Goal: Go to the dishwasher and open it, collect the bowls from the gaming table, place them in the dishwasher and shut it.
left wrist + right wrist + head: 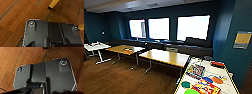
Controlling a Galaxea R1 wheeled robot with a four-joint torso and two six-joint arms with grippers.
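Though both hands' state untellable, yellow-edged white gaming table point(230, 86) with green, blue, orange bowls point(216, 80).

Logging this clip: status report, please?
Pincer states unreadable. Gaming table close ahead-right, bowls among game boxes. Wooden tables stand left, off the approach.

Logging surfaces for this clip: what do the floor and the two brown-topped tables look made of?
The floor looks like dark wood planking or a wood-look laminate: long board seams and grain streaks show in the wrist views. The two brown-topped tables seem to have light wood or veneer tops, smooth with a slight sheen from the windows, on pale, probably metal legs.
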